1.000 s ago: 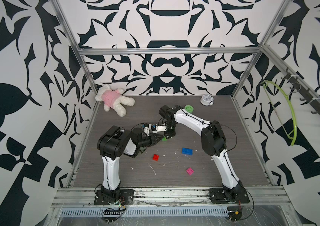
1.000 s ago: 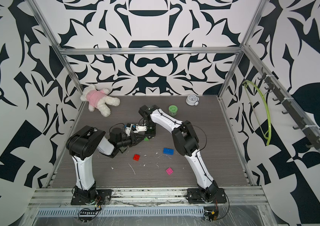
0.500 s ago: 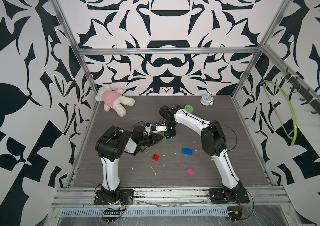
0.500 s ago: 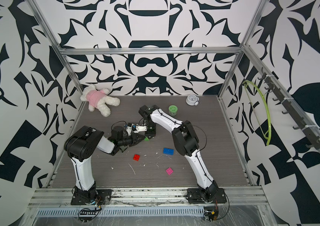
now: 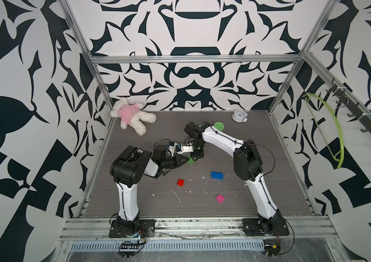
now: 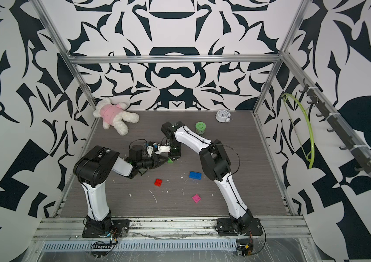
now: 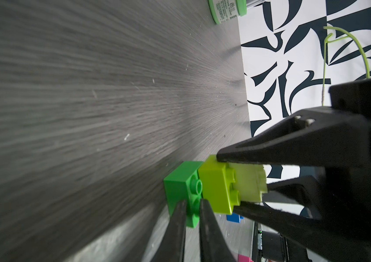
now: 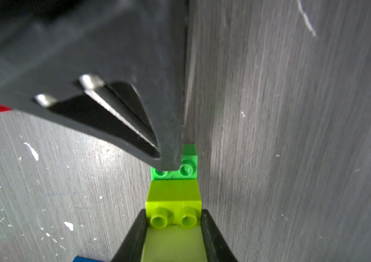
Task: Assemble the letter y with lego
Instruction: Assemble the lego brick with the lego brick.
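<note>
**Operator:** Where is the lego, and how does it lie?

**Technician:** The green brick (image 7: 180, 181) sits on the surface (image 5: 157, 208). The lime brick (image 7: 216, 188) and the second lime brick (image 7: 248, 181) adjoin it in one straight row, in line with the right gripper (image 7: 225, 181). The blue brick (image 5: 217, 175), red brick (image 5: 180, 182) and pink brick (image 5: 220, 198) lie loose, well apart.

**Operator:** Containers?

**Technician:** The contents of the green tub (image 5: 219, 125) are not visible.

**Operator:** Fingers?

**Technician:** The right fingers clamp the lime bricks. The left gripper (image 8: 168, 165) has its fingers closed together, tips touching the green brick's studs.

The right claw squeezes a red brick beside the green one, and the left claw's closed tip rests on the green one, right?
Almost. In the left wrist view the right claw squeezes a lime brick, not a red one, beside the green brick; the left claw's closed tip does rest on that. The red brick lies loose on the table.
</note>
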{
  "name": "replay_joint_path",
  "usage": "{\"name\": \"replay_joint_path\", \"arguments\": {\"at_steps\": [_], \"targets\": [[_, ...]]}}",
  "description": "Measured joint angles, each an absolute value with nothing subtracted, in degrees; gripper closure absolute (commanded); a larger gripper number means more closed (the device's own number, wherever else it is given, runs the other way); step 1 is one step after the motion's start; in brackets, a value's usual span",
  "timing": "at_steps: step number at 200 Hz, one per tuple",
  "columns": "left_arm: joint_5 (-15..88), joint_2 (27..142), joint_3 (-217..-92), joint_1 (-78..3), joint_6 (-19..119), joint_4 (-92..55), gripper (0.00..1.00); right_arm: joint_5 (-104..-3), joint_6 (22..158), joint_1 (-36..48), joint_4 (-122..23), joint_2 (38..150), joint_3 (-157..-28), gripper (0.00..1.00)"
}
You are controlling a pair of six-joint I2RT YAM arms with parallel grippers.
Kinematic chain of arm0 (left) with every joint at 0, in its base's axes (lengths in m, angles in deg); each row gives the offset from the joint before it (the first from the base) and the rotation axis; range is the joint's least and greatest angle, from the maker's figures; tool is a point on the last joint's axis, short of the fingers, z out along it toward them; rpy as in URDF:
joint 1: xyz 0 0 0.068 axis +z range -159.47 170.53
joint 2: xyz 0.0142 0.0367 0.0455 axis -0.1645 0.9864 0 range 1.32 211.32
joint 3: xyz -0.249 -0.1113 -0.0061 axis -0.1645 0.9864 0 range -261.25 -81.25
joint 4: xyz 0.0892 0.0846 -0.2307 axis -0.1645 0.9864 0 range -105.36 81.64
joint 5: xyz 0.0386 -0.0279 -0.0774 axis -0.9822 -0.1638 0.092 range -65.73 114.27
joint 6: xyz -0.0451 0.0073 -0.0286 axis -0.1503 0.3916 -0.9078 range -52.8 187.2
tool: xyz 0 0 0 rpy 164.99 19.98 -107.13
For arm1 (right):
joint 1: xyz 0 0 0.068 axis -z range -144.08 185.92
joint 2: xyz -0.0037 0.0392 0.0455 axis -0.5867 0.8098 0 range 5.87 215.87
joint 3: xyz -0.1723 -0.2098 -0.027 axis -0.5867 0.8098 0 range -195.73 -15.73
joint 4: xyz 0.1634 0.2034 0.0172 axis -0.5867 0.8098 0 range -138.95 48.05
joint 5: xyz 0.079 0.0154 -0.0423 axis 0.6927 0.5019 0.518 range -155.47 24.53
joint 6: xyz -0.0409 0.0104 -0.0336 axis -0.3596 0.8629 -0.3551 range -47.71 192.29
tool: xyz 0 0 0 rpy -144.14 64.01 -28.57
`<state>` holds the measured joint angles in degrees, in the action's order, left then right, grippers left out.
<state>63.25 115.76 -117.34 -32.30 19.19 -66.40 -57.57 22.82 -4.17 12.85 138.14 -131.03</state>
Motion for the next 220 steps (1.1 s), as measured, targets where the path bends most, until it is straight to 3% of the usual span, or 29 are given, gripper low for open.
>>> {"name": "replay_joint_path", "arguments": {"at_steps": [175,220], "targets": [[63.7,115.8,-117.8,-32.2,21.2,-65.5,0.85,-54.6,24.2,-4.8,7.2,137.7,-129.5,0.51],[63.5,115.8,-118.0,-32.3,21.7,-65.3,0.85,-51.5,27.2,-4.3,2.9,132.1,-124.7,0.49]]}}
